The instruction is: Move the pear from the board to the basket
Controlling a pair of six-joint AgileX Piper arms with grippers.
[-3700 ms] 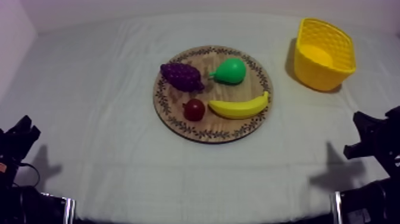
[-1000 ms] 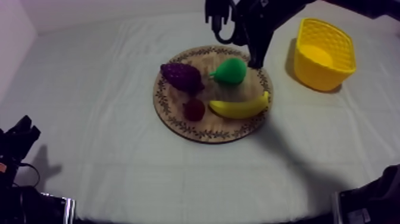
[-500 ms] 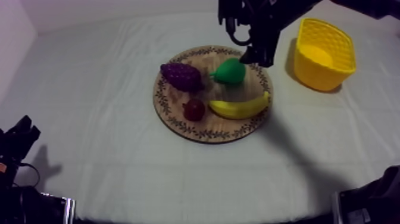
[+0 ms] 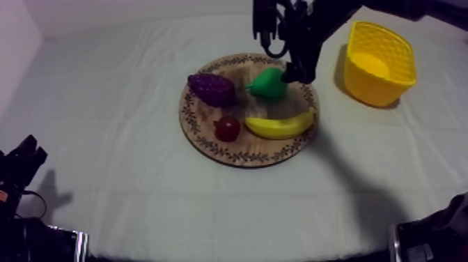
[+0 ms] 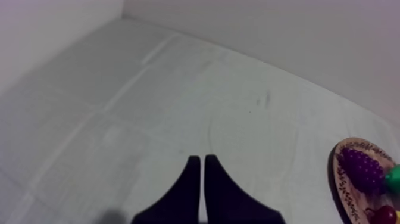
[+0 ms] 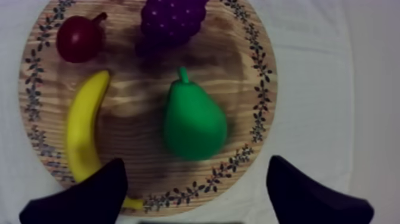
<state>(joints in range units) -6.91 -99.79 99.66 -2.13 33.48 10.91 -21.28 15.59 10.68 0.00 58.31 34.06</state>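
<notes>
At the desk's (image 4: 125, 181) near edge, my left pincer (image 5: 199, 162) is sitting with its fingers pressed into a narrow wedge. Farther on, the pear (image 6: 193, 122) is lying on the wooden board (image 6: 244, 77) beside the grapes (image 6: 172, 18), and my right pincer (image 6: 196, 161) is hovering wide open over it. Beyond, the yellow basket (image 4: 365, 83) is standing apart from the board.

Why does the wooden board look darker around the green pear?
Right wrist view: the right gripper hangs open over the pear, and soft shadow darkens the board around it. Top view: the right arm also casts a broad shadow that greys the cloth beside the banana.
</notes>
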